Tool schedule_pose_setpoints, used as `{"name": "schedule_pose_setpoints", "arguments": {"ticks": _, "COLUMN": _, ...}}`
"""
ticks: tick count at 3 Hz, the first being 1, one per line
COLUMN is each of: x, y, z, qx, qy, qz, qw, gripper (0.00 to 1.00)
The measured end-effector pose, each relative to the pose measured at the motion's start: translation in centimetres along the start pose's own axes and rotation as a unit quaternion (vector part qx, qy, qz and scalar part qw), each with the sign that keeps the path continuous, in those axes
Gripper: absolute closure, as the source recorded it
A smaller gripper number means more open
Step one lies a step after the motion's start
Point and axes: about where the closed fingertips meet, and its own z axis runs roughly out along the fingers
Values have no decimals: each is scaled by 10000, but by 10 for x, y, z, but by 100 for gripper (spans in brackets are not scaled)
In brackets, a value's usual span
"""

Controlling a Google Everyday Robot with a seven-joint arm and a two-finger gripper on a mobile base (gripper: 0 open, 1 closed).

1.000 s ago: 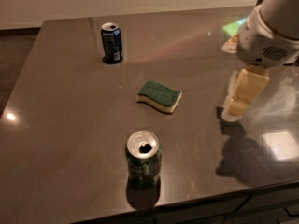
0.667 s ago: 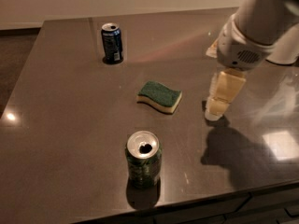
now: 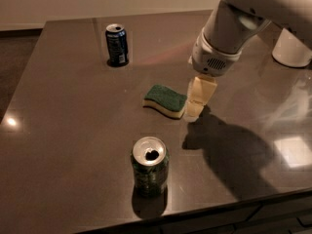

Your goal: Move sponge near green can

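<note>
The sponge (image 3: pixel 165 100), dark green on top with pale yellow foam below, lies flat near the middle of the dark table. The green can (image 3: pixel 150 166) stands upright nearer the front edge, its silver top open. My gripper (image 3: pixel 197 105), with cream-coloured fingers pointing down, hangs just to the right of the sponge, close to its right end and low over the table. It holds nothing.
A dark blue can (image 3: pixel 117 45) stands upright at the back left. A white rounded object (image 3: pixel 291 49) sits at the far right. The table's front edge (image 3: pixel 204 213) runs just below the green can. My arm casts a shadow to the right of the sponge.
My gripper and arm have moved left across the table, from well right of the sponge to right beside its right end. The sponge and both cans have not moved.
</note>
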Motion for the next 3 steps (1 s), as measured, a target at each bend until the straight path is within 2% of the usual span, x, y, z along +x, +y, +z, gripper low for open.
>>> {"name": "schedule_pose_setpoints", "arguments": {"ticks": 1, "x": -17, "y": 4, "z": 31, "qx": -205, "qy": -19, "qz": 23, "qw": 9998, "gripper": 0}}
{"name": "schedule_pose_setpoints", "arguments": {"ticks": 2, "x": -26, "y": 9, "z": 48, "qx": -322, "qy": -28, "qz": 35, "qw": 9995, "gripper": 0}}
{"name": "schedule_pose_setpoints", "arguments": {"ticks": 3, "x": -32, "y": 10, "z": 60, "qx": -420, "qy": 0, "qz": 12, "qw": 9991, "gripper": 7}}
